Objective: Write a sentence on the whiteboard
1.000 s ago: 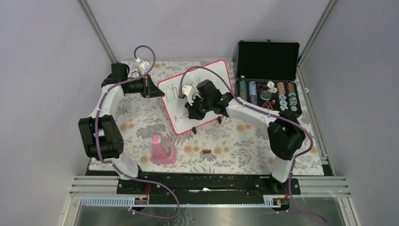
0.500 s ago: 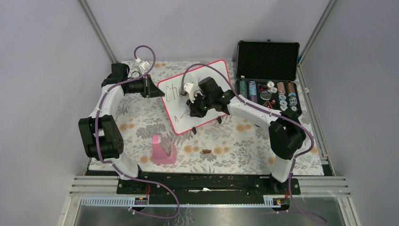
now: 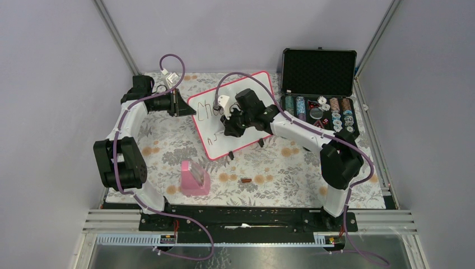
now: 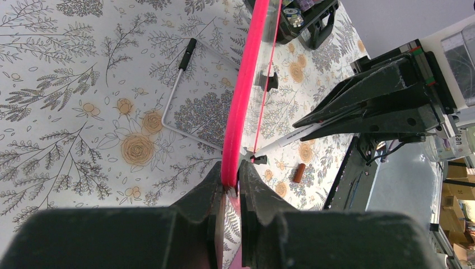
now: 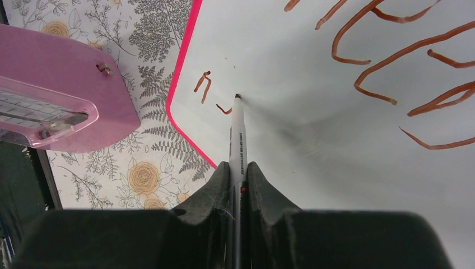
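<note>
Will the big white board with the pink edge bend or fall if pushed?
Probably stiff: the glossy white board with the pink frame looks flat under the white pen. It might tip on its thin wire stand, but the left fingers pinch its edge.

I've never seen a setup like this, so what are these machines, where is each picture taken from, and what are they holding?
Two robot arms stand at a flowery table. One picture looks down from above; the other two come from a camera on each wrist. The left gripper clamps the pink edge of the whiteboard. The right gripper holds a marker, tip at the board beside reddish-brown letters. Nearby sit a pink block and an open black case.
</note>
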